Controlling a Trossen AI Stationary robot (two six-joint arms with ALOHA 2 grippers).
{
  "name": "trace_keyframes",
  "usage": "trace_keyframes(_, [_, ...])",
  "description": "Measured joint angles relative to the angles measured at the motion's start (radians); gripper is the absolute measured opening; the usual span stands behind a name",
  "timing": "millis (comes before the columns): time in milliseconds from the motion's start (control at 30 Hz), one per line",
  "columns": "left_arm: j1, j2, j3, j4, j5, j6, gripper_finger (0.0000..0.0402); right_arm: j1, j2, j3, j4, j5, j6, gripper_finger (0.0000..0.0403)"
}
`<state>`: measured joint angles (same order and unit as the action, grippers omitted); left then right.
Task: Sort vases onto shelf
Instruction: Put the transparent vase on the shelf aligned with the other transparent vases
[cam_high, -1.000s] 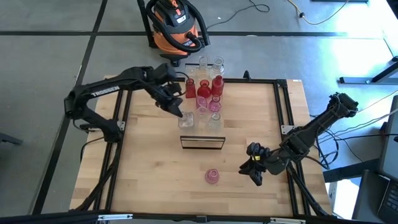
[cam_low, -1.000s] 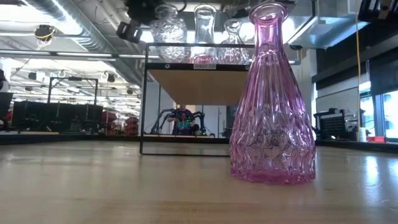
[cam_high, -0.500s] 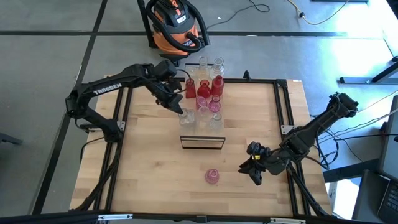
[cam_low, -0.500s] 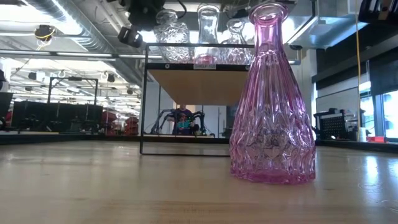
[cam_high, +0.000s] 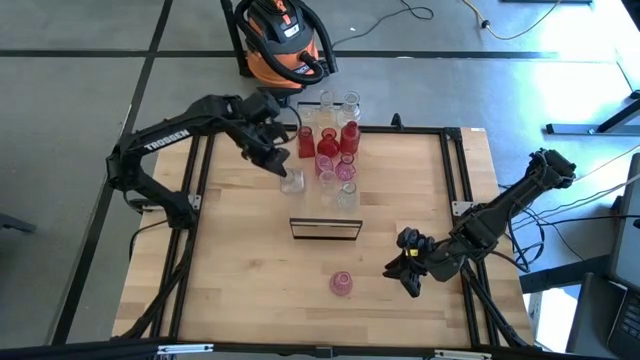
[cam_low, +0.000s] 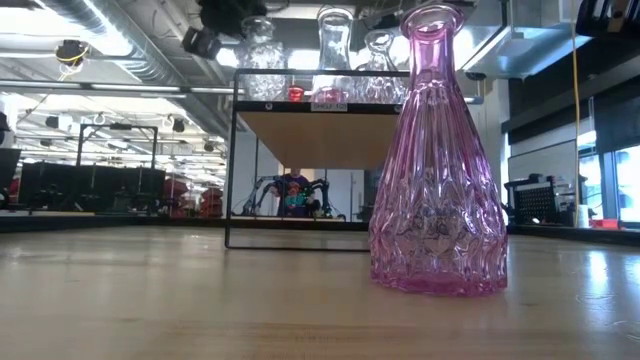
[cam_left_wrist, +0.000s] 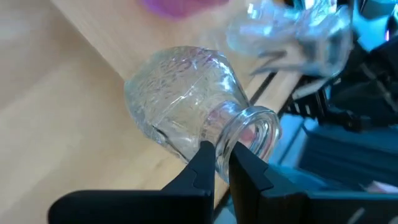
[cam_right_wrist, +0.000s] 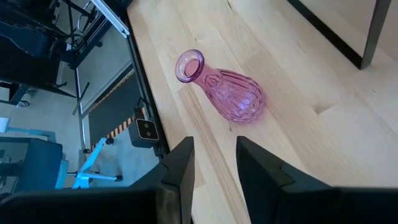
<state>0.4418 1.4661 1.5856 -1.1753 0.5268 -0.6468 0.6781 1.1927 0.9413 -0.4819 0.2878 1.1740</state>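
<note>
My left gripper (cam_high: 280, 163) is shut on a clear glass vase (cam_high: 291, 182) at the left side of the shelf (cam_high: 325, 214), a raised light-wood plank on a black frame (cam_low: 320, 120). Red vases (cam_high: 327, 148), pink vases (cam_high: 345, 171) and clear vases (cam_high: 345, 194) stand on the plank. One pink vase (cam_high: 341, 283) stands upright on the tabletop by its base, near the front; it fills the low view (cam_low: 437, 160). My right gripper (cam_high: 408, 266) is open and empty, to the right of that pink vase (cam_right_wrist: 224, 90). My left gripper holds the clear vase by the rim of its mouth (cam_left_wrist: 239, 127). The rim wall sits between the two fingertips (cam_left_wrist: 202, 160), one finger at the mouth and one outside the neck. The round body (cam_left_wrist: 180, 93) points away from the fingers. Whether its base touches the plank, I cannot tell.
An orange and black shop vacuum (cam_high: 280, 40) stands on the floor beyond the far edge. Black frame rails (cam_high: 455, 170) run along the table's sides. Bare tabletop (cam_high: 240, 270) lies left of the near pink vase.
My left gripper has gone toward the table's far left with the clear vase, away from the other clear vases. In the low view the vase has slid left, and a red vase now shows behind where it was.
</note>
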Motion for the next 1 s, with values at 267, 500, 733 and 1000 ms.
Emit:
trace_keyframes(267, [-0.012, 0.022, 0.064, -0.055, 0.008, 0.010, 0.0016, 0.000, 0.000, 0.000, 0.000, 0.009, 0.000, 0.0104])
trace_keyframes(500, [-0.015, 0.085, 0.064, -0.056, 0.084, 0.010, 0.0016, 0.000, 0.000, 0.000, 0.000, 0.016, 0.000, 0.0104])
trace_keyframes(733, [-0.015, 0.101, 0.064, -0.059, 0.093, 0.014, 0.0016, 0.002, 0.000, 0.000, 0.000, 0.006, -0.001, 0.0104])
trace_keyframes(1000, [-0.015, 0.101, 0.065, -0.058, 0.122, 0.007, 0.0035, 0.002, 0.000, 0.000, -0.017, 0.007, -0.001, 0.0104])
